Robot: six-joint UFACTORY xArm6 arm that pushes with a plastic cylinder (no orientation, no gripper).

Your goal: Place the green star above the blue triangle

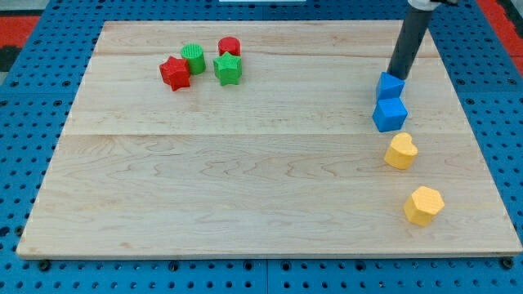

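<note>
Currently my tip sits touching the blue triangle at view's right, no pincer on this rod so nothing grasped, while the green star waits far left among red blocks, unpushed.

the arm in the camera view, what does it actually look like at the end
It ends in a straight, dark grey to black round rod, smooth and plain, with no gripper. My tip is the rod's blunt lower end. At the view's top the rod meets a wider black collar with a light rim. No cables or markings show.
</note>
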